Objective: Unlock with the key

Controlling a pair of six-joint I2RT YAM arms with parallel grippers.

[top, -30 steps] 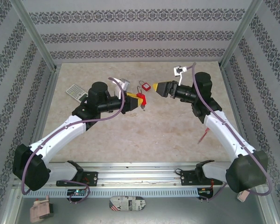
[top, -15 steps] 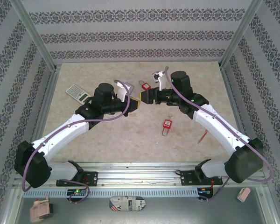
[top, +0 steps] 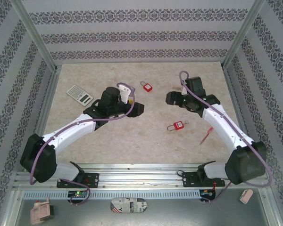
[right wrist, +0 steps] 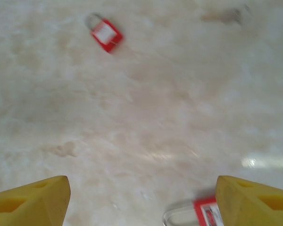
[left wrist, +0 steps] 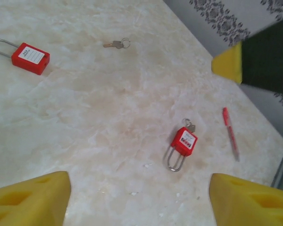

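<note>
Red padlock [right wrist: 205,212] lies blurred, cut off at the right wrist view's edge.

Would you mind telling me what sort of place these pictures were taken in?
Probably a robot test booth, not a home: a marble-look table boxed in by metal posts and wallpapered panels, two robot arms bolted at its near edge, and red padlocks on it.
</note>
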